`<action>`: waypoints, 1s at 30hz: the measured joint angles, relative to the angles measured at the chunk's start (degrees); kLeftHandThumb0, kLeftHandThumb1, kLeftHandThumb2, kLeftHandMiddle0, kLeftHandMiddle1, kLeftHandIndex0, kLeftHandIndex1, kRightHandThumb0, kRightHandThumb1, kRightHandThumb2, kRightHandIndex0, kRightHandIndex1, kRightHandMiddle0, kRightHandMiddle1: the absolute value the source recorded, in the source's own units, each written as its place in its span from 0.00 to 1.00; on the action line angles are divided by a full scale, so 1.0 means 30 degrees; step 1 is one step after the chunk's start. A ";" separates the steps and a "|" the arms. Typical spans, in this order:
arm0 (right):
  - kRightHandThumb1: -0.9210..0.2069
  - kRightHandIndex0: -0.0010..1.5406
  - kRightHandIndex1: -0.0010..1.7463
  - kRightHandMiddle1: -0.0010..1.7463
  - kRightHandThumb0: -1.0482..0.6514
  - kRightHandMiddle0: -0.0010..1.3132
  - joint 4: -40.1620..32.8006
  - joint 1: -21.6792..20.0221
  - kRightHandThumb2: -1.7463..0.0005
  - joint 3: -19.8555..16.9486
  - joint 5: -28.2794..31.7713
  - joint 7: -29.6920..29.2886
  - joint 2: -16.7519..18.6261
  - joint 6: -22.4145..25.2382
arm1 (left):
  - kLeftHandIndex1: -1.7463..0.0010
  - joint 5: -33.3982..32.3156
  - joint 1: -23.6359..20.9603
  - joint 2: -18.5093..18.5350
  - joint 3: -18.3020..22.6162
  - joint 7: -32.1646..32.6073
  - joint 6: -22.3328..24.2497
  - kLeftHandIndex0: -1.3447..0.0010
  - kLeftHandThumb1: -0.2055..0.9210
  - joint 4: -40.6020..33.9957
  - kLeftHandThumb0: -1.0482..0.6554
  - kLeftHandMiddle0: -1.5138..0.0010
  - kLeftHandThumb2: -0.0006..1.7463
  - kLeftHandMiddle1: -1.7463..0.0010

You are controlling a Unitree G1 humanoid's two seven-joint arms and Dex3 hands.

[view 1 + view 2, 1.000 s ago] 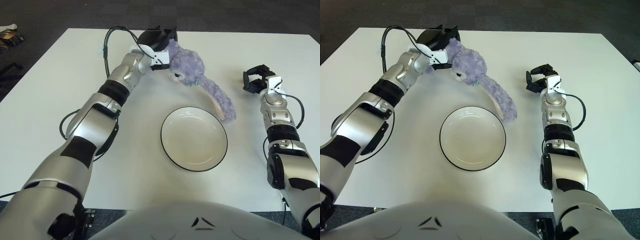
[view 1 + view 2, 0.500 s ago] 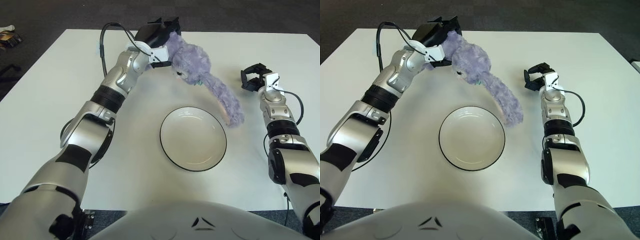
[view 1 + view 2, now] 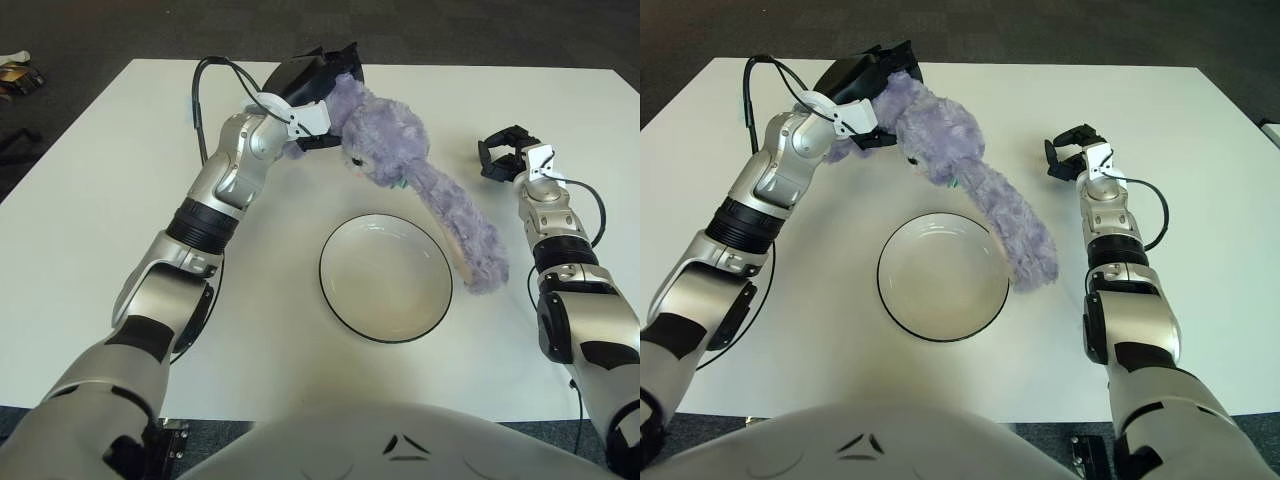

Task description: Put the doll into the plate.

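1. One white tabletop point(image 3: 120, 200) carries the whole scene, with nothing on it but the dish near its middle.
2. The plate point(image 3: 386, 278), white with a dark rim, lies bare on the tabletop in front of the robot.
3. The doll point(image 3: 400, 160), a purple plush with a long limp tail, is held at its head end. It appears lifted, its body beyond the plate and its tail drooping past the plate's right rim.
4. The left hand point(image 3: 318, 85) is clenched on the doll's head at the far side of the tabletop.
5. The right hand point(image 3: 505, 158) shows to the right of the doll, fingers loosely spread and holding nothing.
6. The step in hand looks like the carry. The next move likely calls for bringing the doll nearer and leftward over the plate, lowering it so the tail gathers inside the rim, then letting go.
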 measured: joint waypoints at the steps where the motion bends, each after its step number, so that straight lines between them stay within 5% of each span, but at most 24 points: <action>1: 0.32 0.22 1.00 1.00 0.61 0.24 0.0045 -0.0016 0.40 0.0023 0.0000 0.0000 -0.0008 -0.0027 | 0.03 -0.0052 0.0190 0.0000 0.0050 -0.0157 0.0274 0.61 0.28 -0.0349 0.61 0.48 0.89 0.00; 30: 0.35 0.23 1.00 1.00 0.61 0.25 0.1164 -0.0164 0.39 0.0952 -0.0336 0.0090 -0.0349 -0.1713 | 0.15 -0.1240 0.6097 0.0060 0.0436 -0.2597 0.2195 0.54 0.36 -0.7765 0.61 0.53 0.79 0.00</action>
